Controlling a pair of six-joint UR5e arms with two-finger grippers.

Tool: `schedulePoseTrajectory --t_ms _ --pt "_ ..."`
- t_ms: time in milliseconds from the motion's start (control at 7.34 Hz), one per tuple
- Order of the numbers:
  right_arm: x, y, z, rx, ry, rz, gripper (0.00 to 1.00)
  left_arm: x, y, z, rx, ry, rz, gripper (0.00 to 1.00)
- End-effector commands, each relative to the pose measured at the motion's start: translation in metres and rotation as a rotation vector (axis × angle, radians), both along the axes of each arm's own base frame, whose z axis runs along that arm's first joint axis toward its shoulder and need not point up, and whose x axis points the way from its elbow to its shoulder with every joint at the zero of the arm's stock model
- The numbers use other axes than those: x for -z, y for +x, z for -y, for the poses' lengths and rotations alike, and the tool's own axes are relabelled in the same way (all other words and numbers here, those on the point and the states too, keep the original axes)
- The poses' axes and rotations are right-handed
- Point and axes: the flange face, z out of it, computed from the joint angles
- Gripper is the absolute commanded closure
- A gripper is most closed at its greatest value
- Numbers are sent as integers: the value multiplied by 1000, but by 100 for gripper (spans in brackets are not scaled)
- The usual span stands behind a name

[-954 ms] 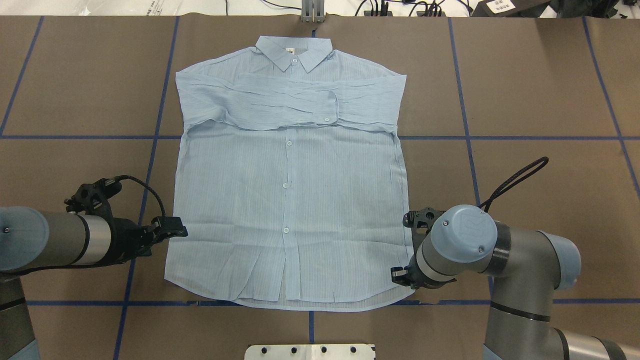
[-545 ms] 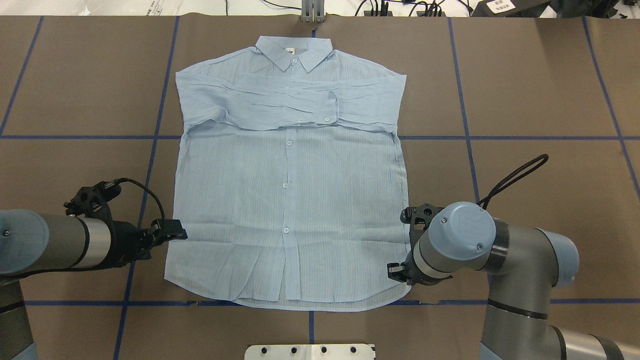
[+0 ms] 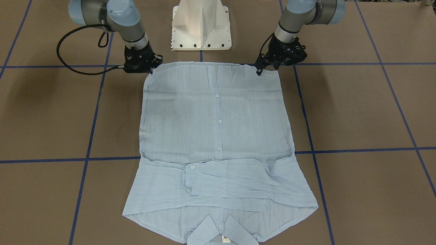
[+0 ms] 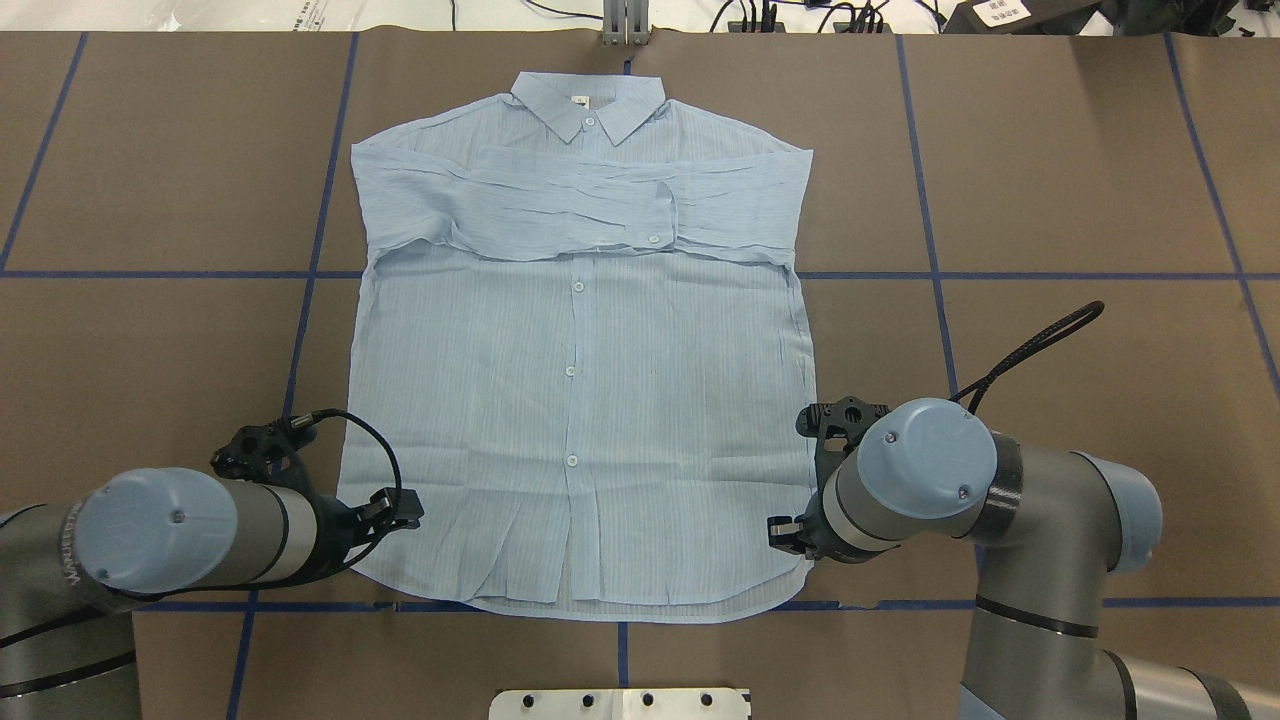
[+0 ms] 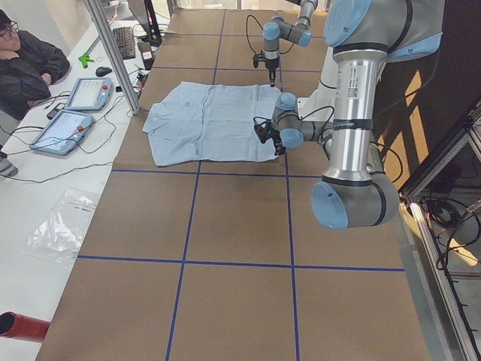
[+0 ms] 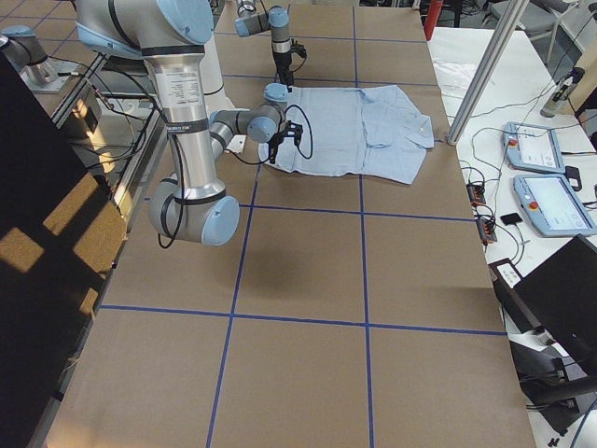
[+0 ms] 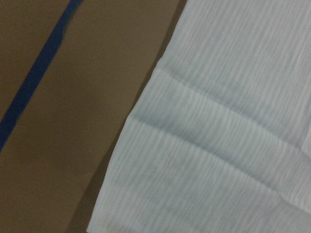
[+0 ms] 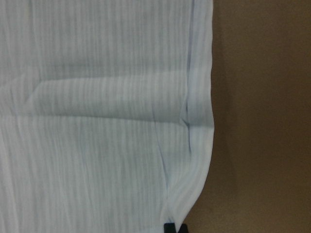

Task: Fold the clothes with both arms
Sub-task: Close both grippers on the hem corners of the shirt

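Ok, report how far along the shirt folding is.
Done: both sleeves lie folded across the chest of the shirt. In hand: the left hand and right hand are at the two corners of the hem; a grip isn't clear. Left: the body lies flat, so folding it up remains.

grey-silver left arm, matching right arm, light blue joint caps, looped black cables
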Motion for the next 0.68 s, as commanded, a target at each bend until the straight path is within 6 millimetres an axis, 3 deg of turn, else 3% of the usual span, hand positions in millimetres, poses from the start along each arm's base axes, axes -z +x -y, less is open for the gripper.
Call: schedulePoseTrajectory --t_ms 0,545 --pt "2 3 2 -6 2 4 100 2 4 0 -15 13 34 7" --pt "3 2 2 -6 4 5 100 -32 -9 0 -136 186 127 7"
